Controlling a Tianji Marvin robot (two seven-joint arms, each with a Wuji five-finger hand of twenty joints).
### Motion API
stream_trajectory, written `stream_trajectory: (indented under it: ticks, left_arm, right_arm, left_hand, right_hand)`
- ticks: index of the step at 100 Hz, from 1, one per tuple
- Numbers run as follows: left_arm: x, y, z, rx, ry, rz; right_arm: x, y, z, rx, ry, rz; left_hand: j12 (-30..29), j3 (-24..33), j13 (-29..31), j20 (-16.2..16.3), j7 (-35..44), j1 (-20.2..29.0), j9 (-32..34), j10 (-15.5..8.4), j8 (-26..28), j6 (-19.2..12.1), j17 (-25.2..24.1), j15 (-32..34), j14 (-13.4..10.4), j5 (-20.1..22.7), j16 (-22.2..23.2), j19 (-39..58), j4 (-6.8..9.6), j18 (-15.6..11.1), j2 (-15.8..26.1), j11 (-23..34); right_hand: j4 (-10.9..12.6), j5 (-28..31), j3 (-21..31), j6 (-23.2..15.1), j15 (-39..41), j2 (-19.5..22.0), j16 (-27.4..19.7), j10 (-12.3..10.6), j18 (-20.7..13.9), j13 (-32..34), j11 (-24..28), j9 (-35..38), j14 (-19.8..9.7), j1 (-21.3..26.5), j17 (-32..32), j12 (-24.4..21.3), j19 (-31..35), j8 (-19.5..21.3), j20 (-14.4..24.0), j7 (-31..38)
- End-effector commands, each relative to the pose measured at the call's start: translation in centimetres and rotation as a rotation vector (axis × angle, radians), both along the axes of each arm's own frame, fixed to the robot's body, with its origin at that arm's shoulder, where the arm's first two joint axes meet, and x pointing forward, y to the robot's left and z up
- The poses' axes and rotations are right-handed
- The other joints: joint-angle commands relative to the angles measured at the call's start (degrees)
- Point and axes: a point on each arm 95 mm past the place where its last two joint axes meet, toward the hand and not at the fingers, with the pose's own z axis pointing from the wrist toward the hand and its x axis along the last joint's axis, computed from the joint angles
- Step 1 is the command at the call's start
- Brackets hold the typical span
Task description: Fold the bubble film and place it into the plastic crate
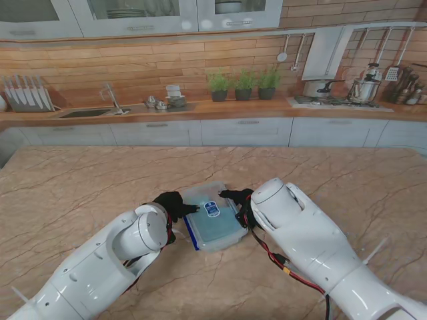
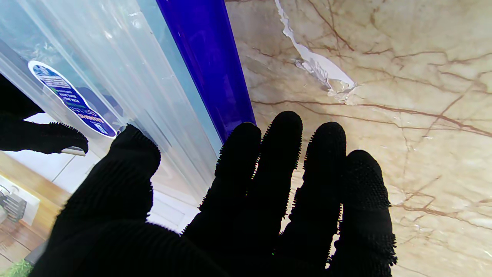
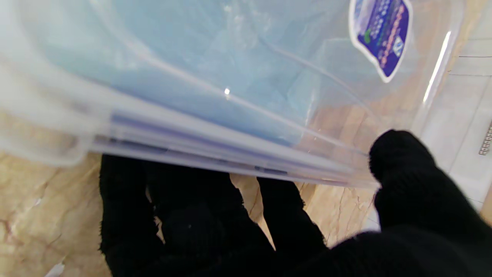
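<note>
The crate (image 1: 215, 224) sits between both hands, film (image 3: 215, 69) already inside; right hand (image 1: 241, 202) at its right rim, left hand (image 1: 171, 205) spread beside its left wall.

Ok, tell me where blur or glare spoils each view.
Stand view: sharp, evenly lit. Left wrist view: sharp on the left hand; mild sheen on the plastic crate. Right wrist view: crate rim smeared and out of focus, with a glare streak near its label.

One plastic crate (image 1: 215, 223) with one blue-and-white label (image 1: 211, 209) and two blue latches (image 2: 209, 57); one sheet of bubble film (image 3: 200, 69) inside; two black-gloved hands, left hand (image 1: 172, 204) and right hand (image 1: 240, 200); one marble table (image 1: 80, 193).
</note>
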Motion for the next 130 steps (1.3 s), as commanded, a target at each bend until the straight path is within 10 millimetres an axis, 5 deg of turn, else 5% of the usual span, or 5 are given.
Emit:
stream_trajectory:
  ticks: [1, 41, 61, 110, 130]
  left_arm:
    - [-1.2, -0.4, -2.0, 0.005, 0.057, -0.013]
    - [-1.2, -0.5, -2.0, 0.012, 0.061, -0.019]
    - [-1.3, -0.5, -2.1, 0.010, 0.067, -0.020]
    - [-1.3, -0.4, -2.1, 0.010, 0.075, -0.017]
    - [-1.3, -0.4, -2.2, 0.010, 0.077, -0.014]
  right_arm:
    - [-1.4, 0.2, -2.1, -0.026, 0.038, -0.002]
    - [-1.9, -0.7, -2.2, -0.101, -0.079, -0.047]
    - [-2.0, -0.9, -2.2, -0.158, -0.125, -0.034]
    - [-2.0, -1.2, -2.0, -0.170, -0.182, -0.086]
    - [-2.0, -1.3, -2.0, -0.176, -0.200, -0.089]
  left_hand:
    - [-0.1, 6.7, 1.3, 0.6, 0.7, 6.7, 0.6, -1.2, -0.6, -8.5, -0.9, 0.0, -0.1, -1.5, -0.2, 1.9, 1.06, -1.6, -9.1, 1.5]
    - [-0.4, 6.5, 1.0, 0.4, 0.4, 6.4, 0.5, -1.2, -1.0, -8.5, -1.2, -0.6, -0.3, -1.4, -0.3, 1.5, 0.93, -1.7, -8.6, 1.1]
    - [-0.5, 6.3, 0.8, 0.3, 0.2, 6.2, 0.4, -1.1, -1.0, -8.4, -1.4, -0.8, -0.2, -1.4, -0.3, 1.3, 0.96, -1.8, -8.1, 0.9]
    - [-0.6, 5.5, 0.6, 0.1, -0.4, 6.0, 0.4, -1.0, -1.1, -8.3, -1.7, -1.0, -0.1, -1.1, -0.4, 1.2, 1.10, -1.8, -7.0, 0.7]
    - [-0.7, 5.2, 0.5, 0.1, -0.6, 5.9, 0.3, -0.9, -1.1, -8.2, -1.7, -1.0, -0.1, -1.1, -0.4, 1.2, 1.18, -1.9, -6.4, 0.6]
  right_hand:
    - [-0.2, -5.7, 5.4, 4.6, 29.8, -2.1, 7.5, 1.4, -10.3, 7.0, -10.6, -8.3, -6.6, 3.1, 2.3, -4.9, 8.1, -6.0, 3.6, -10.0]
    - [-1.2, -2.6, 9.1, 2.3, 39.4, -8.8, 8.1, 1.0, -11.3, 13.7, -6.5, -6.8, -10.4, 0.5, 7.1, -3.3, 13.8, -5.2, 4.9, -8.0]
    - [-1.3, -2.9, 9.7, 0.7, 43.3, -9.8, 7.1, 1.3, -12.9, 16.7, -1.2, -8.1, -14.1, -1.7, 9.3, -1.3, 16.9, -4.0, 5.5, -7.3]
    - [-1.4, -8.3, 10.6, -2.2, 46.2, -10.4, 4.7, 1.9, -14.2, 22.8, 4.1, -4.3, -17.5, -1.1, 12.8, 0.3, 18.9, -4.1, 4.6, -4.5]
    - [-0.9, -5.0, 12.8, -2.1, 49.2, -12.0, 3.5, 1.6, -17.9, 26.0, 11.7, -3.0, -23.1, 1.4, 16.7, 3.8, 22.4, -6.7, 4.3, 0.4]
